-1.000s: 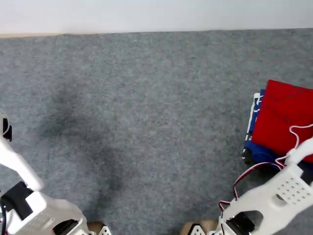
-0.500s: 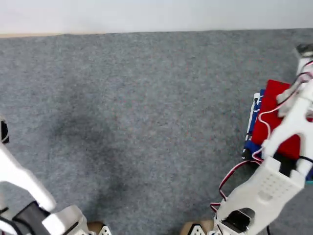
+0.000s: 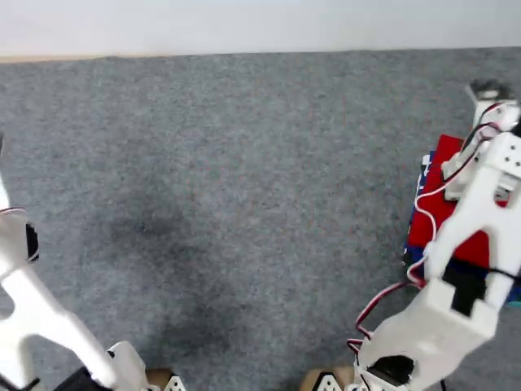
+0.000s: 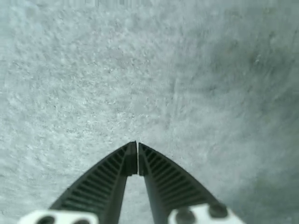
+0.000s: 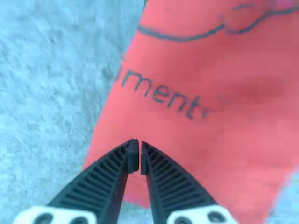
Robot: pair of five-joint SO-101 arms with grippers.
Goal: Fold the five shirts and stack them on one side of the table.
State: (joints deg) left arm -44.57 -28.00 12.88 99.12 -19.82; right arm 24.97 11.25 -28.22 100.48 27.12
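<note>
High view puts the red shirt [image 3: 422, 221] folded on top of a pile at the right edge of the grey tabletop [image 3: 244, 163]. A blue shirt [image 3: 415, 246] peeks out beneath it, and the right arm stretches over both. The right gripper [image 5: 135, 150] hangs above one edge of the red shirt, fingers pressed together on nothing. The left gripper [image 4: 137, 151], fingers likewise pressed together, hangs over bare tabletop. The step looks like tidying the pile: pat straight down on the middle (raking sideways could pull a fold open). The shirt's long axis seems to run away from the arms, slightly tilted; I cannot tell which end is the collar.
</note>
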